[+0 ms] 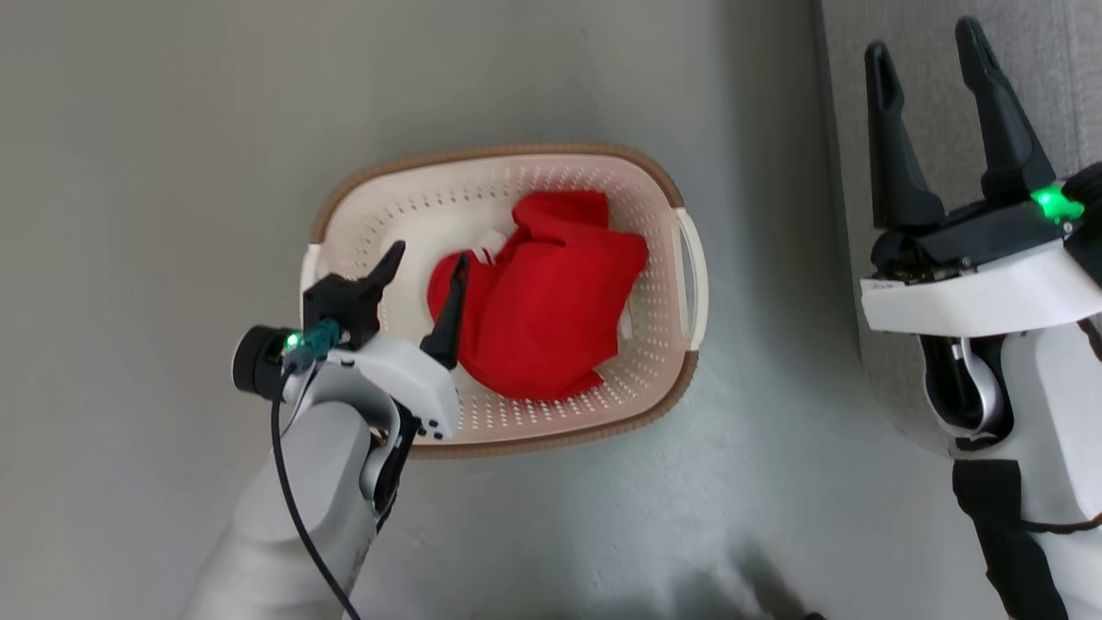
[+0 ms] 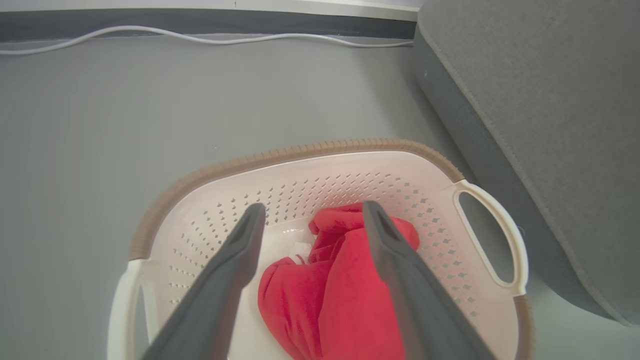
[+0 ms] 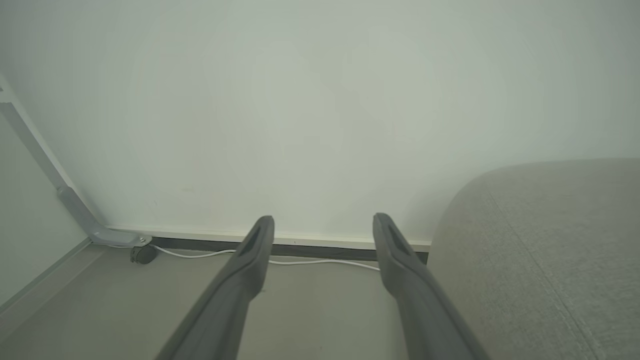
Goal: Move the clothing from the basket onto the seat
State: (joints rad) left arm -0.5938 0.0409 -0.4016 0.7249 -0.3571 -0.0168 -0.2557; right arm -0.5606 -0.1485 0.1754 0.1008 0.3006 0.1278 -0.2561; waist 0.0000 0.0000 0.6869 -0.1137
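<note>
Red clothing (image 1: 547, 297) with a bit of white trim lies bunched in the cream basket (image 1: 663, 198) on the grey floor. My left gripper (image 1: 428, 257) hangs open over the basket's left half, one finger above the red cloth's left edge, nothing between the fingers. In the left wrist view the clothing (image 2: 345, 285) lies in the basket (image 2: 220, 175) below my open left gripper (image 2: 313, 209). My right gripper (image 1: 925, 39) is open and empty, raised over the grey seat (image 1: 930, 112) at the right. The right wrist view has the open right gripper (image 3: 323, 223) beside the seat (image 3: 550, 250).
A white cable (image 2: 200, 37) runs along the dark skirting at the wall (image 3: 320, 100). A grey metal leg with a castor (image 3: 142, 252) stands in the far left corner. The seat's side (image 2: 500, 165) is close to the basket's right handle (image 2: 500, 235).
</note>
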